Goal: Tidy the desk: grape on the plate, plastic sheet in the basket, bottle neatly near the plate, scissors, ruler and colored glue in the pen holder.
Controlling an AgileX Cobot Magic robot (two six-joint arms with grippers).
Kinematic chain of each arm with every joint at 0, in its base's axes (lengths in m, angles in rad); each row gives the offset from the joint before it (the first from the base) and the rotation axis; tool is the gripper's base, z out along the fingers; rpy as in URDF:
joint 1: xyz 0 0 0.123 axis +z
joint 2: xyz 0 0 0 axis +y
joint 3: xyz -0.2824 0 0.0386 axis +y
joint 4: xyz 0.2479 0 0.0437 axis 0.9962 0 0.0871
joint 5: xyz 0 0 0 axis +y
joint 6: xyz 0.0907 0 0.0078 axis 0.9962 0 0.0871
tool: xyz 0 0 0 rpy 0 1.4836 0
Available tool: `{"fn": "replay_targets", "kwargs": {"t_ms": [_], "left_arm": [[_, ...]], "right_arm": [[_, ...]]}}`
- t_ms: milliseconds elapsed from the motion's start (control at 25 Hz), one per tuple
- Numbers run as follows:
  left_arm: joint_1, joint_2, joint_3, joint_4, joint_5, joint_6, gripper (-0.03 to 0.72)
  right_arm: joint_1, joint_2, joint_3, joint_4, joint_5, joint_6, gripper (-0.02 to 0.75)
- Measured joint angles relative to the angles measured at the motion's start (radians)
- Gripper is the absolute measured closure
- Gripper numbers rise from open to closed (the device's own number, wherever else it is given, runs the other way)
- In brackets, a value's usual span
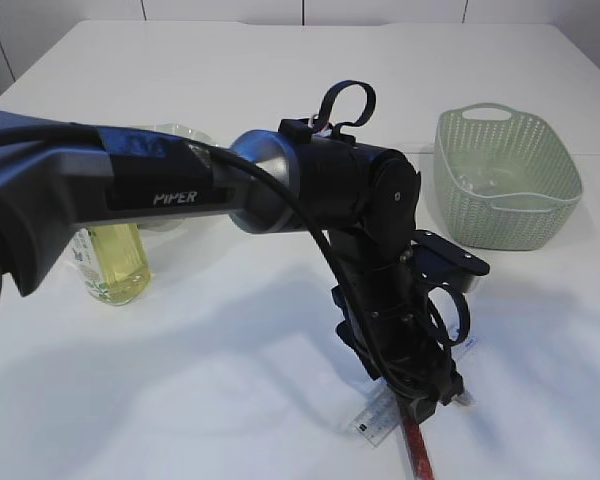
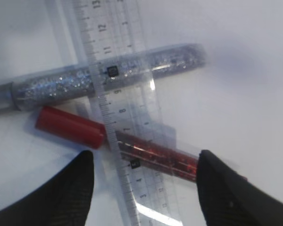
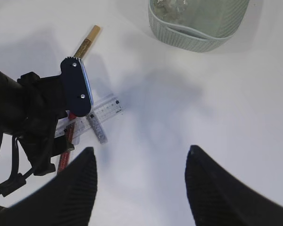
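We see the left arm [image 1: 180, 180] bent down over the ruler [image 1: 375, 418]; green basket [image 1: 505, 180] behind; bottle [image 1: 115, 262] left.

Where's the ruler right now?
The clear ruler lies flat on the table, laid across the silver glitter glue and red glitter glue, directly under the left gripper, whose jaws are open.
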Motion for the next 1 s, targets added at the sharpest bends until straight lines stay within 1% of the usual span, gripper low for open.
{"fn": "replay_targets", "kwargs": {"t_ms": [240, 440, 640, 880, 1000], "left_arm": [[0.0, 0.0, 0.0, -0.002, -0.004, 0.0, 0.188], [0.0, 0.0, 0.0, -0.035, -0.004, 0.0, 0.189], [0.0, 0.0, 0.0, -0.04, -0.01, -0.003, 0.19], [0.0, 0.0, 0.0, -0.027, -0.025, -0.031, 0.19], [0.0, 0.0, 0.0, -0.015, -0.028, -0.067, 0.19]], "right_arm": [[0.0, 0.0, 0.0, -0.006, 0.0, 0.0, 0.269], [0.0, 0.0, 0.0, -0.007, 0.0, 0.0, 0.269], [0.0, 0.0, 0.0, -0.012, 0.0, 0.0, 0.269], [0.0, 0.0, 0.0, -0.014, 0.0, 0.0, 0.269], [0.0, 0.0, 0.0, -0.014, 0.0, 0.0, 0.269]]}}
